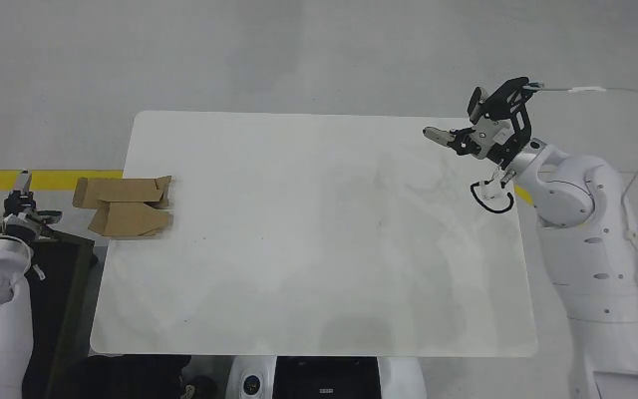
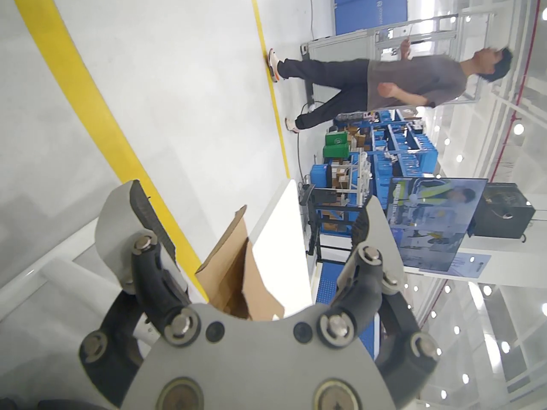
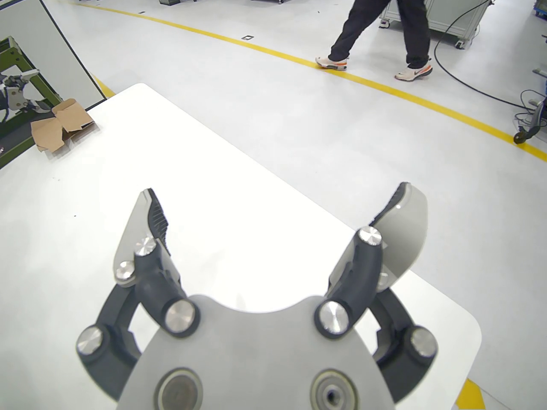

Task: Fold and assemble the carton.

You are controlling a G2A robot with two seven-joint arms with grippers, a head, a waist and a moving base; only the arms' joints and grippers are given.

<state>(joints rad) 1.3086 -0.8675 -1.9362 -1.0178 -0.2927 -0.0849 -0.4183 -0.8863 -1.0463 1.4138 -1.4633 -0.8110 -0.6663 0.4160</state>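
Observation:
A flat brown cardboard carton [image 1: 125, 206] lies on the white table's [image 1: 319, 249] left edge, its flaps partly raised. My left gripper [image 1: 22, 199] sits off the table just left of the carton. In the left wrist view this gripper [image 2: 252, 211] is open, with the carton [image 2: 239, 275] close beyond its fingers. My right gripper [image 1: 444, 135] hovers over the table's far right corner, open and holding nothing. In the right wrist view the right gripper [image 3: 277, 202] is spread wide above the tabletop, and the carton [image 3: 60, 127] lies far across the table.
The table's [image 3: 239, 224] broad middle holds nothing between the carton and the right arm. A black cable loop [image 1: 492, 195] hangs under the right wrist. Grey floor with a yellow line [image 3: 384, 87] surrounds the table.

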